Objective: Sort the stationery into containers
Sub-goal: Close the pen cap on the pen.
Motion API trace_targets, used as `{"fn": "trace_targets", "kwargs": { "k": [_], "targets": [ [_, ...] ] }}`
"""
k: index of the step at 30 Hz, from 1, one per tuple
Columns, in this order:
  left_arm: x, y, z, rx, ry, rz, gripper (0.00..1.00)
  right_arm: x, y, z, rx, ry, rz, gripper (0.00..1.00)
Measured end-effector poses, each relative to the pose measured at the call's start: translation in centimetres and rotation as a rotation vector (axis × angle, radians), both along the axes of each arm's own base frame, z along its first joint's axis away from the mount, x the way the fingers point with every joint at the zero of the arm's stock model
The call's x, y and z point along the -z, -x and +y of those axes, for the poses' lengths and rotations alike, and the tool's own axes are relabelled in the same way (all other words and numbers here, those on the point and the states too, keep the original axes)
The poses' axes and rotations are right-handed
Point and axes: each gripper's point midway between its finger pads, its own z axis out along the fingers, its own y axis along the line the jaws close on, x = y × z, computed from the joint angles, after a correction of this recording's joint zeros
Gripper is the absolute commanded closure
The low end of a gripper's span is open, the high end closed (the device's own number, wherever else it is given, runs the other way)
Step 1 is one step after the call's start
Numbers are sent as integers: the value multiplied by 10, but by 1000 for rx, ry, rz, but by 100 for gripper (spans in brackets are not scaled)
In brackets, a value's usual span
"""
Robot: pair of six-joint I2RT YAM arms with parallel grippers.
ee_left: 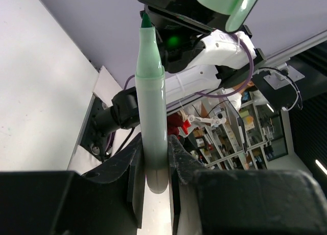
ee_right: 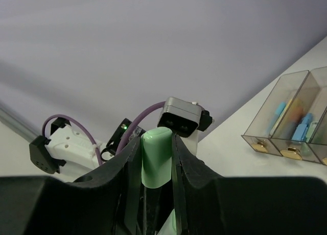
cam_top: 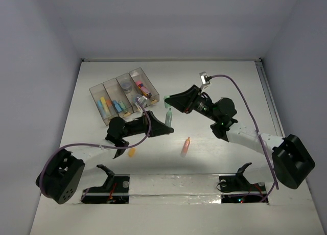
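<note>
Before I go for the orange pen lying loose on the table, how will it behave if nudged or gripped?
The orange pen looks slim and rounded, lying flat on the smooth white table, so a sideways nudge would probably roll it. It seems a short, hard plastic stick: likely stiff and light.

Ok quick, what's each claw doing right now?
The left gripper is shut on the green pen.
The right gripper is shut on the green cap.
</note>
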Motion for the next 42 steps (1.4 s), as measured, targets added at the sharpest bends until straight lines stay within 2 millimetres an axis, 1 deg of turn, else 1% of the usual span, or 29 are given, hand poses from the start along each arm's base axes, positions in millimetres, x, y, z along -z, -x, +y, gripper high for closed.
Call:
{"fn": "trace_targets", "kwargs": {
  "k": [6,13,20,28,35,42],
  "targets": [
    [-5,3,2,2,9,-20,100,-3,2,2,-23,-28,3,100],
    [-12,6,4,-1,24,-60,100,0,4,1,-38,-41,16,100],
    [-18,9,6,-6,37,-100,100,-2,3,0,-38,-53,12,100],
    [-19,9,6,-9,37,-116,100,-4,3,-1,-39,-62,10,100],
    [-19,9,7,-13,38,-132,100,8,2,1,-48,-53,40,100],
    [-20,10,7,-16,38,-155,100,5,6,-1,-67,-83,39,100]
  ]
}}
